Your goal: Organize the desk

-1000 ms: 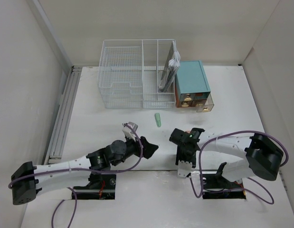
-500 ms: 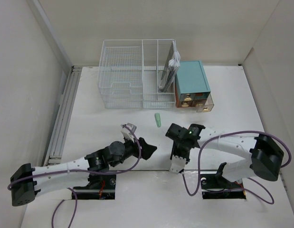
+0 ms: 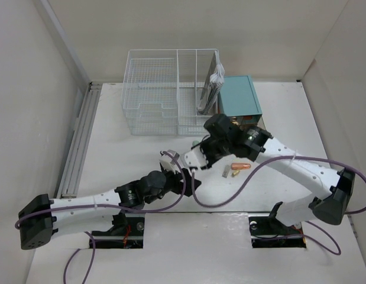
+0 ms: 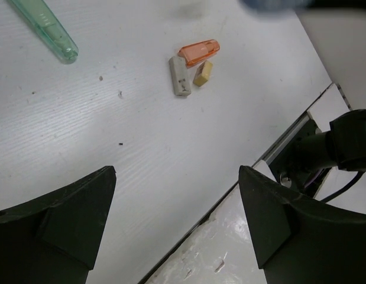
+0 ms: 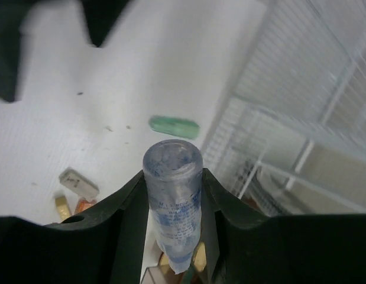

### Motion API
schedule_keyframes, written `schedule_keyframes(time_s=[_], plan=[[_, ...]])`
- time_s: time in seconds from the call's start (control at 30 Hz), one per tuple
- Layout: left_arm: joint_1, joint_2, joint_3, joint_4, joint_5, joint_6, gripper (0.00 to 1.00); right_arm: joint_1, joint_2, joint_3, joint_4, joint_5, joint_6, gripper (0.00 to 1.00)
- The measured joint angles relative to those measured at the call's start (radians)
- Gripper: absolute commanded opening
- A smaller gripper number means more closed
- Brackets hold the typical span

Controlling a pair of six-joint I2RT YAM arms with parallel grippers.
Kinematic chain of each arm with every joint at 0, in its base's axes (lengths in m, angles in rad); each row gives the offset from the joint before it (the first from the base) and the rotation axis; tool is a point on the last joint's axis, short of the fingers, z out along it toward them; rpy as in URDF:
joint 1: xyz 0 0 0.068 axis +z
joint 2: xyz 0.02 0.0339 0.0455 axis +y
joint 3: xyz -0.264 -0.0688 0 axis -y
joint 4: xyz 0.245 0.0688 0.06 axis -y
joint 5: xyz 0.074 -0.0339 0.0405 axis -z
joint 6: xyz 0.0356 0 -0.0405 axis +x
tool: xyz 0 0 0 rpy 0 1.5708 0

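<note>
While right jaws clamp a clear tube (image 5: pixel 172 189), left jaws gape above the desk (image 4: pixel 141 139).

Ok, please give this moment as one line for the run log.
left tool: open, empty, above desk | right tool: holds clear tube | on desk: green stick, orange piece, grey block

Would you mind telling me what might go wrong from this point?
1. The right claw grips the bottle by its sides only; it may slip out.
2. The left claw, open, hangs close to the right one; they might collide.
3. The cap and eraser lie loose below; either arm could sweep them off the desk.
</note>
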Motion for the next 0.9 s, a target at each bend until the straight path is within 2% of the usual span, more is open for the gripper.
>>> schedule_keyframes(time_s=[0.23, 0.4, 0.5, 0.7, 0.9], plan=[[0.000, 0.002, 0.029, -0.011, -0.014, 0.001, 0.82, -0.297, 0.096, 0.264, 0.018, 0.031, 0.276, 0.03], [0.000, 0.004, 0.029, -0.021, -0.019, 0.000, 0.82, -0.508, 0.098, 0.293, -0.013, -0.063, 0.358, 0.03], [0.000, 0.019, 0.030, -0.021, -0.020, 0.000, 0.82, -0.584, 0.087, 0.287, -0.053, -0.159, 0.323, 0.03], [0.000, 0.052, 0.039, -0.021, -0.019, 0.000, 0.82, -0.725, 0.049, 0.276, -0.198, -0.380, 0.104, 0.03], [0.000, 0.069, 0.058, -0.024, -0.018, 0.000, 0.82, -0.823, 0.056, 0.227, -0.293, -0.501, -0.110, 0.01]])
